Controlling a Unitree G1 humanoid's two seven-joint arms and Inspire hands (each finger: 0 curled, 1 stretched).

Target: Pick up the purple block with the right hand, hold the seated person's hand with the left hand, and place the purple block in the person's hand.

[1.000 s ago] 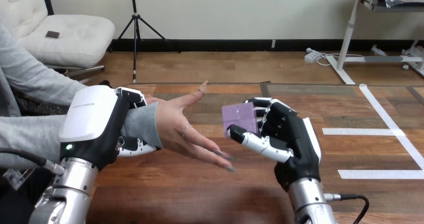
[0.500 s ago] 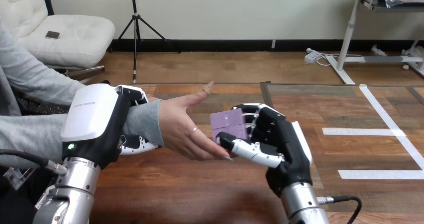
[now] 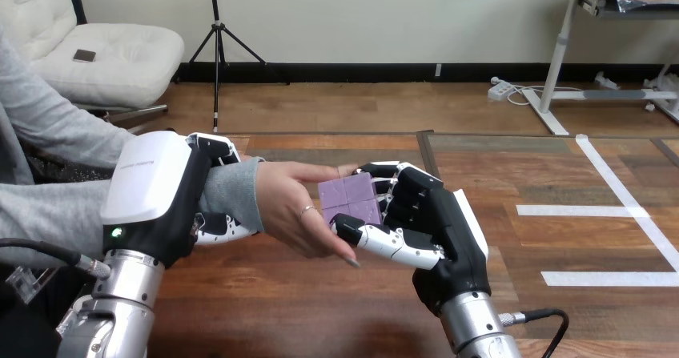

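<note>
Bright, even light falls from above. The white back of the left robot hand [image 3: 152, 190] gleams softly, and the bench [image 3: 576, 242] to the right of the right robot hand [image 3: 436, 222] carries a pale sheen.

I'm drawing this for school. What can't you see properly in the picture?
- Head view: whether the purple block touches the person's hand; the palm is turned away.
- Head view: the block's right side, behind fingers of the right hand.
- Head view: the palm of the left hand, under its white shell.
</note>
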